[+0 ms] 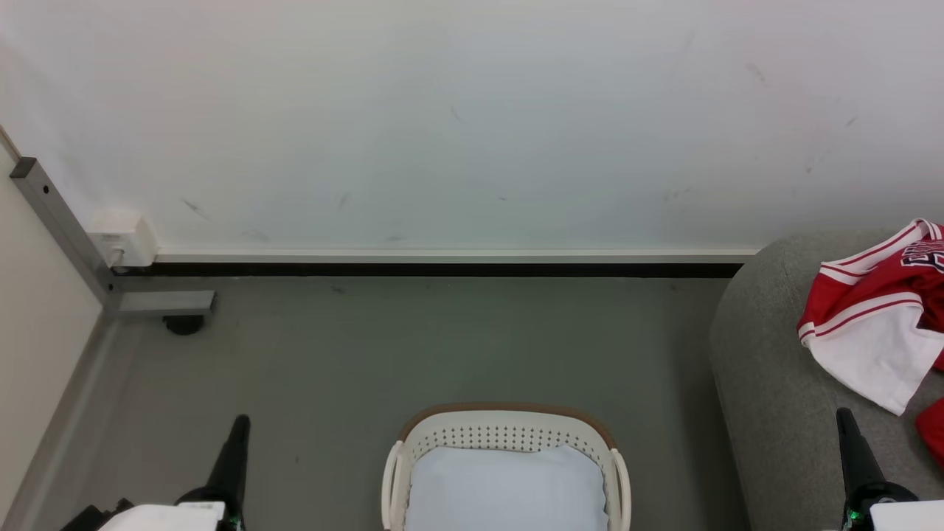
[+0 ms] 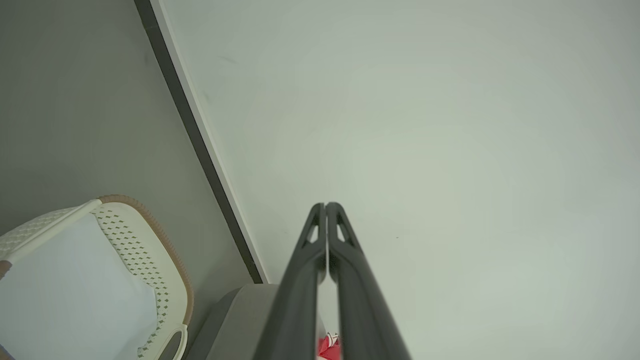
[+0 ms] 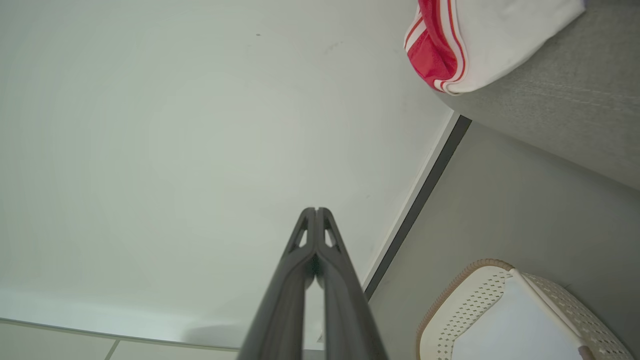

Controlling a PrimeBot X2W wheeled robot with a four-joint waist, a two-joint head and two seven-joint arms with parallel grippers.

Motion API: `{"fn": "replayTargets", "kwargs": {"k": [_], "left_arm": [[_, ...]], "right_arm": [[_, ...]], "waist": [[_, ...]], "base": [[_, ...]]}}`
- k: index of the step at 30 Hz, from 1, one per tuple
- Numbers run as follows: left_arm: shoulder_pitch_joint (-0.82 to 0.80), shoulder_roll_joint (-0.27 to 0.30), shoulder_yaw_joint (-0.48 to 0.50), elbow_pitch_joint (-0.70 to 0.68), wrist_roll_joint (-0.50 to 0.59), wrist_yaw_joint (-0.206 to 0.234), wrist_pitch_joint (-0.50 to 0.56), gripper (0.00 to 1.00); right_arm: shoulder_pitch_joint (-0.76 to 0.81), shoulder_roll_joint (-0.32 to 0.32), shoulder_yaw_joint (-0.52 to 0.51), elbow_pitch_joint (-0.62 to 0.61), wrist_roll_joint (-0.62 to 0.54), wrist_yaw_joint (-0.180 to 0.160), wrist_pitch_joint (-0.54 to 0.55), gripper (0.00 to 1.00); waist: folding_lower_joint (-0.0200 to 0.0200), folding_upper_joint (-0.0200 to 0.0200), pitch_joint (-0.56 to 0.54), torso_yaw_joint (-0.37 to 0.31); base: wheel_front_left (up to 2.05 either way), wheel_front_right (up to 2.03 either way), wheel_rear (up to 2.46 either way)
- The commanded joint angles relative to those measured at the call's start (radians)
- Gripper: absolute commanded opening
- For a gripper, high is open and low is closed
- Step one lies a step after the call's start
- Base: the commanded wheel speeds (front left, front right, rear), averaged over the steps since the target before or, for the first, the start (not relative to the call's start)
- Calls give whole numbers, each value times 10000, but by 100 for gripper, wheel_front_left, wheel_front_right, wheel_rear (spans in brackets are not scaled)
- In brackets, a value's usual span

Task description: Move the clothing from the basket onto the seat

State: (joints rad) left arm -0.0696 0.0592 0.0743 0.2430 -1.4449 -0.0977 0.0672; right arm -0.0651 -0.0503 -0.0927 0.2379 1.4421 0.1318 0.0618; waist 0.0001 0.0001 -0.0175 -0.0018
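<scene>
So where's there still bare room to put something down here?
The widest free patch is the grey floor between the wall's skirting, the basket and the seat. The seat's left part is bare too. Its right side is crowded by the red-and-white jersey and a plain red garment. A pale pad covers the basket's inside.

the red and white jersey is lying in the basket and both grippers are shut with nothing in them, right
Not quite. The head view shows the jersey lying on the grey seat, not in the basket, where a pale pad shows. The left gripper and right gripper are indeed shut with nothing in them.
</scene>
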Motion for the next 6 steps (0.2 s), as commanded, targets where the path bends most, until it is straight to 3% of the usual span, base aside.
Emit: {"fn": "replayTargets", "kwargs": {"k": [1,6], "left_arm": [[-167,-3,89,-22,-214,-95,83,0],[-229,-18,153,-12,-531,-146,156,0]], "right_arm": [[-217,-68,-39,-4,257,-16,80,0],[-255,-68,-67,14,529,-17,156,0]], "waist": [[-1,-1,15,2],[-1,-1,48,4]], "base": [[0,0,0],[0,0,0]]}}
